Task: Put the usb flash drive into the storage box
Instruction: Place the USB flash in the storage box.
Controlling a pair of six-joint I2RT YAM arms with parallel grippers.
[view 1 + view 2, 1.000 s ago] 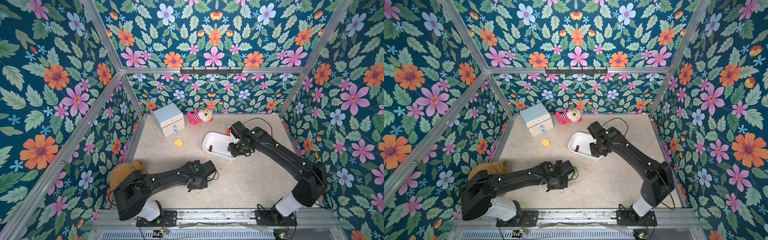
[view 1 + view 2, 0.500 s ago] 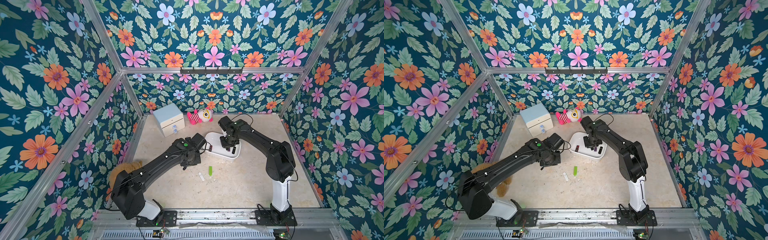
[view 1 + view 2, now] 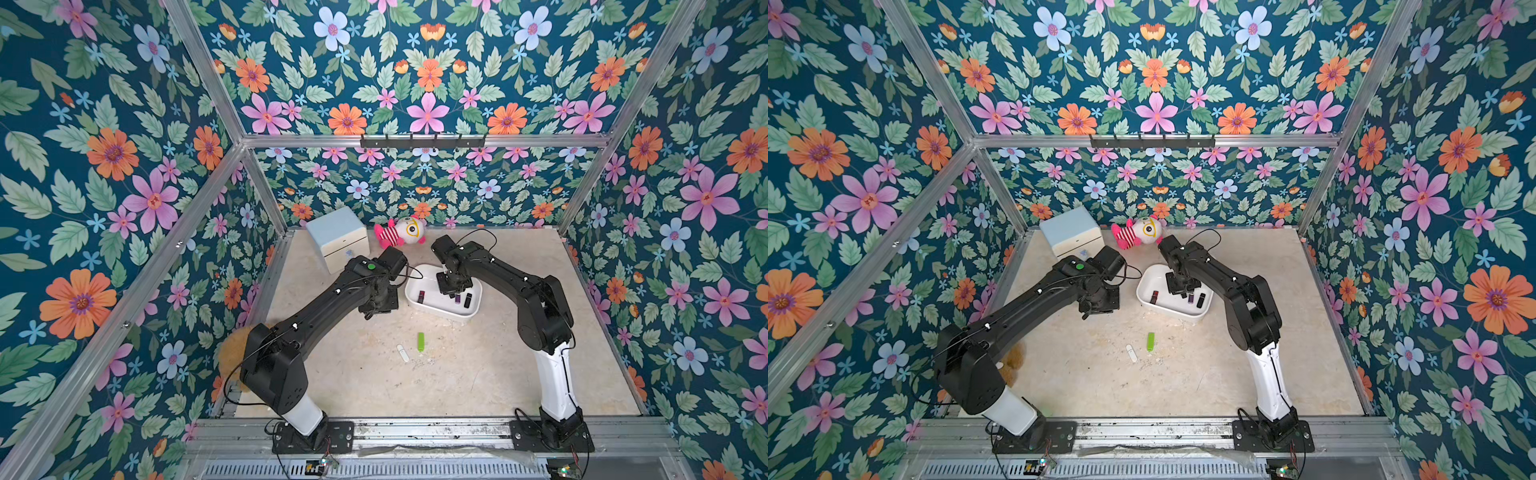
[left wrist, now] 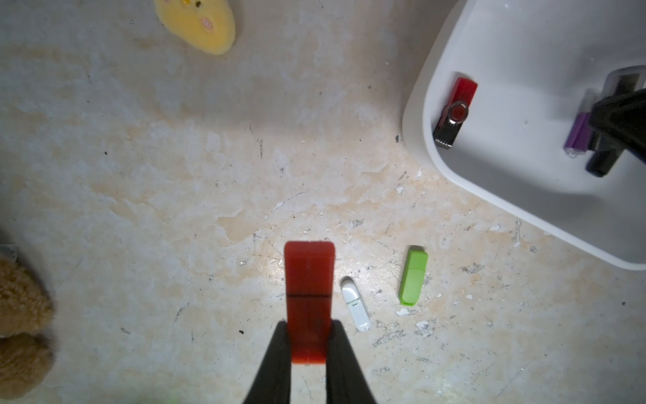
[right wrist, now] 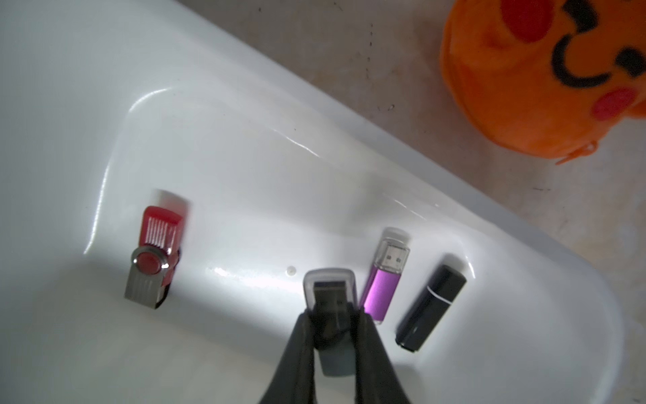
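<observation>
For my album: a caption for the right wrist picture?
Right claw holding a grey drive over the box, where a red drive, purple drive and black drive lie.

We see a cream cabinet (image 3: 337, 243) with a pale blue top near the back wall, and a pink-striped plush toy (image 3: 399, 235) near it. On the mottled table (image 3: 478, 374) we find a yellow plush (image 4: 197, 24) and an orange smiling plush (image 5: 545, 70). A brown furry toy (image 3: 230, 353) sits at its edge.
</observation>
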